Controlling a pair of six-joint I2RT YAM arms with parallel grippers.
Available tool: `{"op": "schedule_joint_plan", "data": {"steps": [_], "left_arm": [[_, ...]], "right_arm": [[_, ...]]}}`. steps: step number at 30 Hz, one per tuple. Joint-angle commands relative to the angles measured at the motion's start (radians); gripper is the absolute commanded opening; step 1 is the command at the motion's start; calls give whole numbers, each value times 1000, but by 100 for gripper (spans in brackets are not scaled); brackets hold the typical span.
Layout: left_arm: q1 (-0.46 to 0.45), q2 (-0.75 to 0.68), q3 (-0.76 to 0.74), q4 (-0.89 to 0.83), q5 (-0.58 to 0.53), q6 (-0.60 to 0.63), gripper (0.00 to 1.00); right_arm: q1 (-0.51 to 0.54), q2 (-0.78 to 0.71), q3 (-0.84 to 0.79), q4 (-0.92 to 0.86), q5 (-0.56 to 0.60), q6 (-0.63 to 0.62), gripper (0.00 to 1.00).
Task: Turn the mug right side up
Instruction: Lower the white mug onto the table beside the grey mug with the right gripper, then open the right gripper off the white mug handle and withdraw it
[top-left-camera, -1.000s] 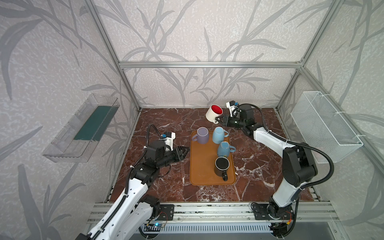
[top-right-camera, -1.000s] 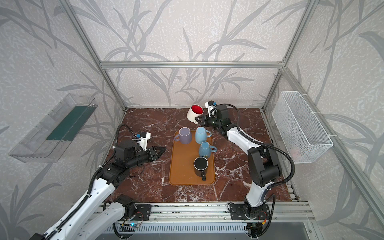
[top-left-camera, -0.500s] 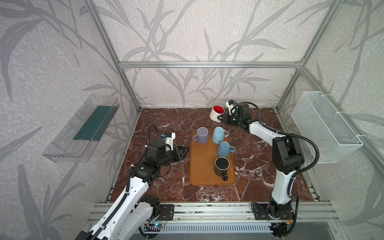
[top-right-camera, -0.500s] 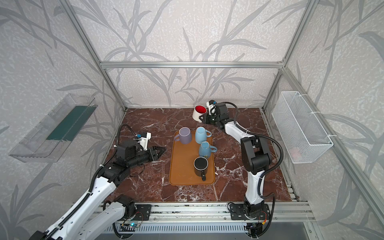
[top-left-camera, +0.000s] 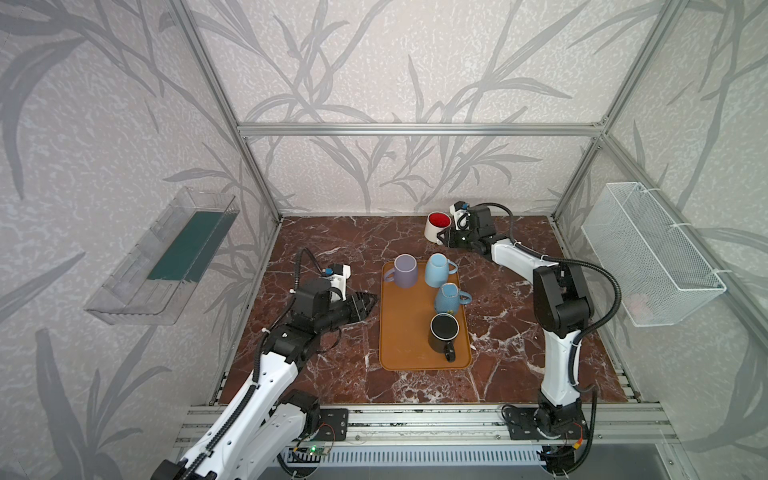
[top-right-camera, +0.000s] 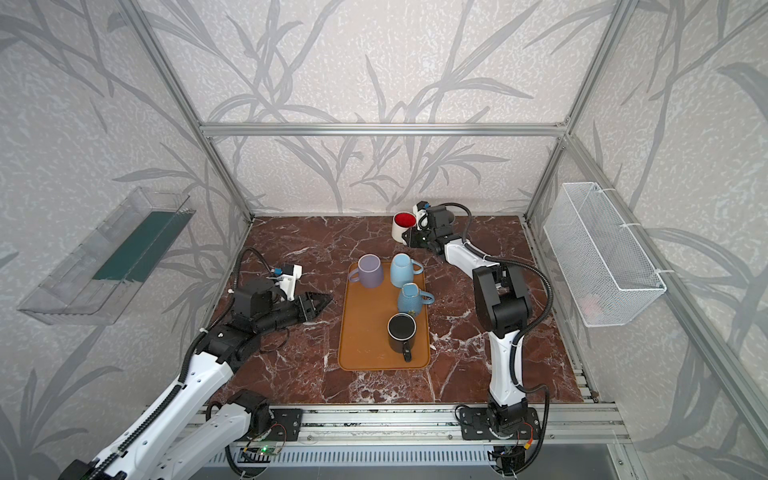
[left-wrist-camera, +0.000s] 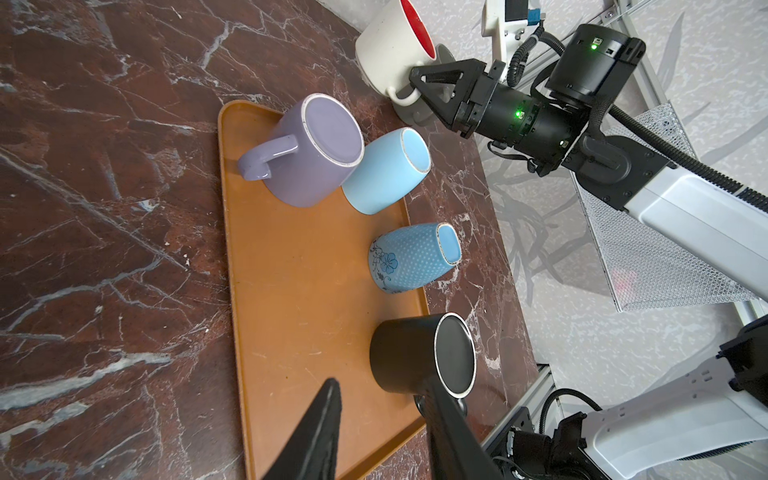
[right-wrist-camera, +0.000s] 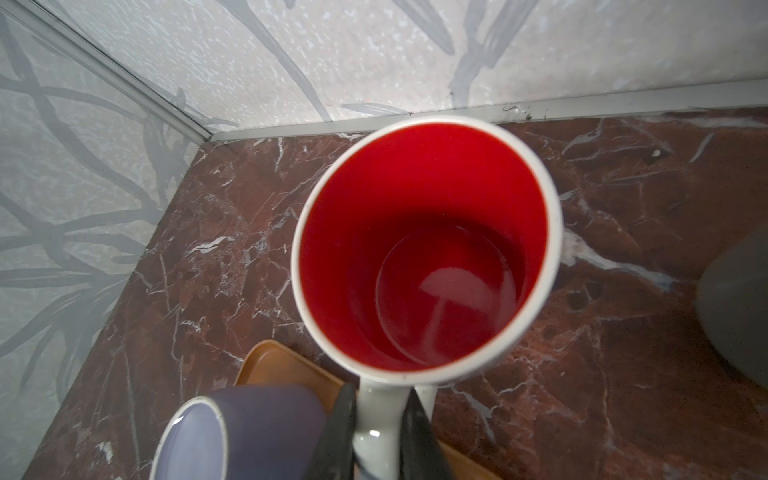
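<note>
White ceramic mug with red inside (right-wrist-camera: 424, 249) mouth-up at far side, right gripper (right-wrist-camera: 379, 395) clamped on its handle; left gripper (left-wrist-camera: 382, 386) jaws apart, empty, left of orange rectangular tray (top-left-camera: 411, 345).

In both top views, upper centre, the white mug (top-left-camera: 434, 230) hides its handle behind the right gripper (top-left-camera: 445, 240). At right, a pinkish thing (top-left-camera: 636, 305) in the wire basket (top-left-camera: 665, 249) (behind mesh) is too blurred to name. The right wrist view's edge crops the purple mug (right-wrist-camera: 232, 432).
</note>
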Motion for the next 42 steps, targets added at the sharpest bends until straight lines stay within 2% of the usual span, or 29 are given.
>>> {"op": "schedule_joint_plan", "data": {"steps": [1, 21, 42], "left_arm": [[8, 7, 23, -12, -6, 19, 37], [17, 27, 36, -24, -6, 24, 37], [20, 25, 35, -33, -6, 29, 37]], "right_arm": [[-6, 9, 60, 59, 54, -48, 0], [-10, 131, 159, 50, 195, -103, 0], [-17, 210, 216, 45, 224, -61, 0]]}}
